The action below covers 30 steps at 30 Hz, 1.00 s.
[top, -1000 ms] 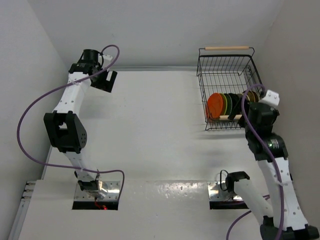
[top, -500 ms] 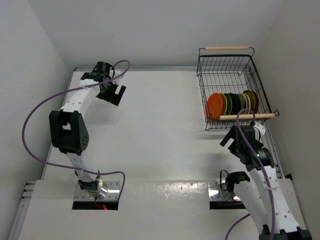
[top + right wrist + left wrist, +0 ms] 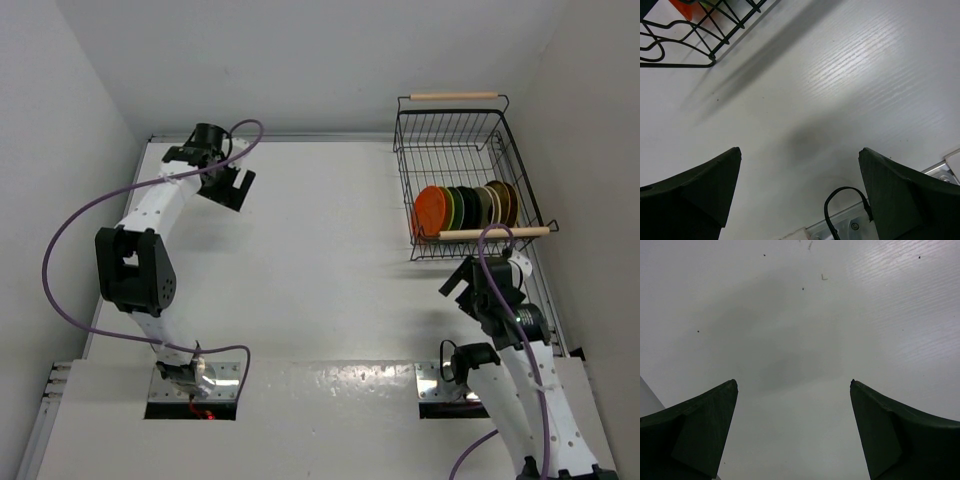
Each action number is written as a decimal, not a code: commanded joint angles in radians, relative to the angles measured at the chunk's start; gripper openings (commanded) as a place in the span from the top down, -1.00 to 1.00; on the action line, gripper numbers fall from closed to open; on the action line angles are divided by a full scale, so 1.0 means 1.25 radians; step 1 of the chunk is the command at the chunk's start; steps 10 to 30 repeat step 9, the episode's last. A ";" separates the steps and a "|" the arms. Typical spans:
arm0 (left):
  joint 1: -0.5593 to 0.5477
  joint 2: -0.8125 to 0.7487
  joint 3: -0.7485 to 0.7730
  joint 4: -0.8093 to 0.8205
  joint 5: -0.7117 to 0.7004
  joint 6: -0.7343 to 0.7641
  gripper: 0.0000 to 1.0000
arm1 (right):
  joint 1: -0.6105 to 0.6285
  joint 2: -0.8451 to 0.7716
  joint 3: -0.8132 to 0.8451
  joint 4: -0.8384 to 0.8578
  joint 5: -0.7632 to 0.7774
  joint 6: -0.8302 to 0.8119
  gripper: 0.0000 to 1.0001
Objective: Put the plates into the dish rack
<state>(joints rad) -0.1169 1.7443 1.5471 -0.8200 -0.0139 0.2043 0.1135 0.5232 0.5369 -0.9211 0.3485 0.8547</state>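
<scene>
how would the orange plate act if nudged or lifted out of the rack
The orange plate stands on edge, leftmost of the plates in the dish rack, so a nudge could tip it leftward. Round, it may roll once freed. It looks rigid and probably smooth, so a rim grip might slip.

Robot lab test cell: plain white table (image 3: pixel 320 260) was boxed in by bare white walls (image 3: pixel 300 60). Left arm (image 3: pixel 135 270) and right arm (image 3: pixel 520 380) were bolted to metal base plates (image 3: pixel 195 385), purple cables (image 3: pixel 44 265) looped loose, and a wire dish rack (image 3: pixel 455 150) served as prop.
</scene>
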 commanded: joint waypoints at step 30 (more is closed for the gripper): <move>-0.010 -0.027 0.001 0.018 0.006 -0.009 -0.99 | 0.000 0.000 0.023 0.059 0.011 0.000 -1.00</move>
